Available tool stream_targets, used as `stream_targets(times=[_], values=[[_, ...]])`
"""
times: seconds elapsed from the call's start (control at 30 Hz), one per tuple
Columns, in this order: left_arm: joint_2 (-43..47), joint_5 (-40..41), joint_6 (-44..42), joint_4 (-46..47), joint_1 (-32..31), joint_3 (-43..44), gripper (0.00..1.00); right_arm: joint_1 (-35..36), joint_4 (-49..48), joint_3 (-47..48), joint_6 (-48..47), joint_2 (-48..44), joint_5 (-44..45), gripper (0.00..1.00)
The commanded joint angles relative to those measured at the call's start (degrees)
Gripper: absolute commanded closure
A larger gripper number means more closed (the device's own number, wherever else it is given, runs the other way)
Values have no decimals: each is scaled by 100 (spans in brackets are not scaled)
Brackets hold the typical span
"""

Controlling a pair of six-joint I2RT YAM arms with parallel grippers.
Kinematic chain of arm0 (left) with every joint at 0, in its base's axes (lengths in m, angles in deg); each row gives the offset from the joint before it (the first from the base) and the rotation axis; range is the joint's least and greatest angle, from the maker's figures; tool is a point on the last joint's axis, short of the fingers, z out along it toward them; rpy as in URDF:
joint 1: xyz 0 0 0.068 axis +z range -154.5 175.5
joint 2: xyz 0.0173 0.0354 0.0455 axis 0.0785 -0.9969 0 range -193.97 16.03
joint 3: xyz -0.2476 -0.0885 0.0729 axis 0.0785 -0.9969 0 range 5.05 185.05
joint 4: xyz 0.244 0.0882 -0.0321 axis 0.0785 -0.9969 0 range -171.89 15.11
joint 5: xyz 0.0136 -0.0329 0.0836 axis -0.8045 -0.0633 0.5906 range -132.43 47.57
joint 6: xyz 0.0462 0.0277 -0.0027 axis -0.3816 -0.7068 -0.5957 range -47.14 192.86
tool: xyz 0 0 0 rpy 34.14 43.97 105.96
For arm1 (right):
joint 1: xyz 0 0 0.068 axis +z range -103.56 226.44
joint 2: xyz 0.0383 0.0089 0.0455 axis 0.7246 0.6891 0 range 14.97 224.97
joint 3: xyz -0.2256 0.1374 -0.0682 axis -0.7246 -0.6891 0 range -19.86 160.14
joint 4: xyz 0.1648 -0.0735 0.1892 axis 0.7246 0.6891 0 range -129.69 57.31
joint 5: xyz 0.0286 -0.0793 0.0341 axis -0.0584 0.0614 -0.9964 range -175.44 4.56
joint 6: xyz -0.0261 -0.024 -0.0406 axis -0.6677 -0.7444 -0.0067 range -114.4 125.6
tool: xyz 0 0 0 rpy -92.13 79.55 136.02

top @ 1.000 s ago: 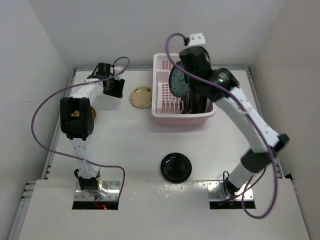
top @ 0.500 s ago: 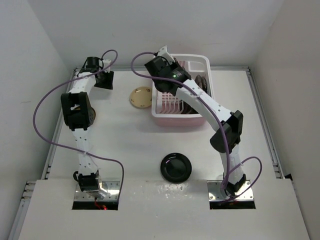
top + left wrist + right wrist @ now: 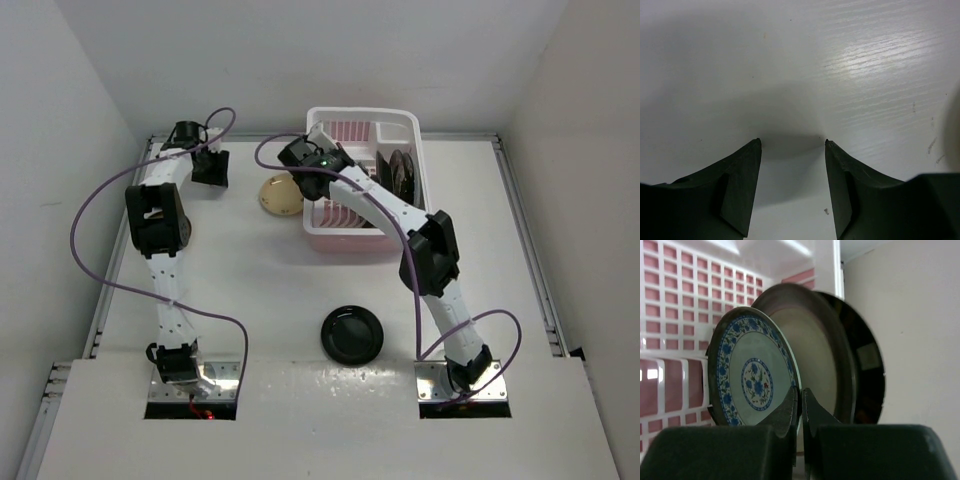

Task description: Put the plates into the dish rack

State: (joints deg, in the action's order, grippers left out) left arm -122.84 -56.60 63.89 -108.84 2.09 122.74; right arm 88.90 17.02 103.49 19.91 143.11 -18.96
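Checking both wrist views, I find the right gripper (image 3: 801,407) with fingers pressed together on the rim of the blue-patterned plate (image 3: 752,375). It stands on edge against larger plates (image 3: 820,360) in the dish rack (image 3: 350,243) at 1 o'clock, probably to save room. The left gripper (image 3: 792,142), fingers apart, hovers near the tan plate (image 3: 282,193) at 11 o'clock.

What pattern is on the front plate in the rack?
The front plate is white with blue floral rim and centre; right wrist view.

A: Any text, labels, numbers to log?
B: None readable, any view (checked all three).
A: The patterned plate (image 3: 752,375), 9 o'clock in the right wrist view?
B: Blue flower pattern only, no letters.
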Motion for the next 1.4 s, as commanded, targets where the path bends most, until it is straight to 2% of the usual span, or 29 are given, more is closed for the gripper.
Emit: stream_targets(times=[0.0,0.2,0.47,0.53,0.63,0.73,0.93,1.13,1.2,1.23,1.3,1.33,1.37], values=[[35,-68,1,29,114,141,42,-36,297,-100,406,-26,102,100],[35,-68,1,29,114,140,42,-62,579,-320,828,10,41,100],[35,-68,1,29,114,88,42,-36,877,-558,1408,98,-979,99],[35,-120,1,29,114,88,42,-79,807,-496,1409,80,-1040,86],[88,-121,53,29,114,88,42,-62,553,-479,1286,-174,-1137,74],[141,-121,53,29,114,88,42,26,149,-505,1006,-464,-1198,65],[395,-121,53,29,9,-123,42,96,-300,-751,758,-921,-1295,54],[983,2,-8,29,-105,-571,42,175,-932,-1461,302,-1711,-1795,29],[1151,64,-8,29,-157,-781,42,193,-1108,-1612,127,-2001,-2190,23],[1247,116,-60,81,-158,-878,42,193,-1109,-1699,90,-2238,-2601,16],[1572,169,-61,135,-158,-1229,42,175,-1118,-2016,-50,-2469,-3673,13],[1695,169,-61,196,-158,-1370,42,140,-1109,-2278,-59,-2869,-4947,11],[1818,169,-122,266,-158,-1511,42,140,-1196,-2446,-51,-3065,-5352,9]])
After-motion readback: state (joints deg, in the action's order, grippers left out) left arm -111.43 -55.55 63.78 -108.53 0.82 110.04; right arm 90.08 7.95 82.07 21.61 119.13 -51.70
